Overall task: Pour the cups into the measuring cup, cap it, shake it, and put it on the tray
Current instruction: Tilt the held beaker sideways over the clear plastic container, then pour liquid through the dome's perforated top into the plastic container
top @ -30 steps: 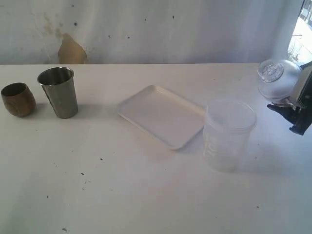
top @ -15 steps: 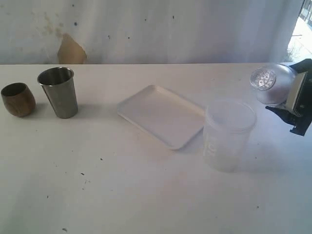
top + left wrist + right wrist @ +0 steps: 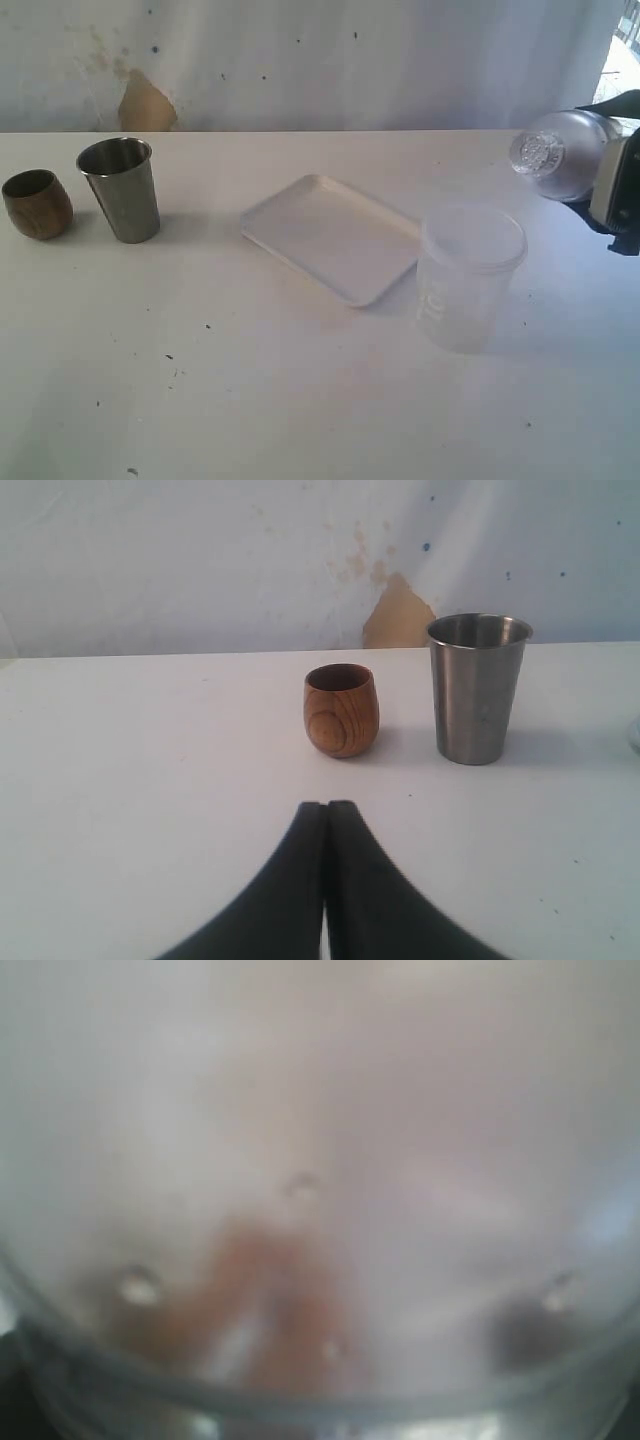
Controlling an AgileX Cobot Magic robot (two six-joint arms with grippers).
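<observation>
Two claws show. Left gripper (image 3: 325, 880): jaws pressed together, holding nothing; wooden cup (image 3: 341, 710) ahead, steel tumbler (image 3: 478, 688) just beside it. Right gripper (image 3: 612, 175): jaws clasp a clear container (image 3: 555, 152), tipped sideways above the table (image 3: 300, 400); frosted tub (image 3: 470, 275) near, tray (image 3: 335, 235) beyond that.

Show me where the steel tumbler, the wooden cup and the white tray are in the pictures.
steel tumbler (image 3: 124, 200), exterior view, middle of its side wall.
wooden cup (image 3: 38, 208), exterior view, its rounded side.
white tray (image 3: 330, 235), exterior view, bare flat floor.
</observation>
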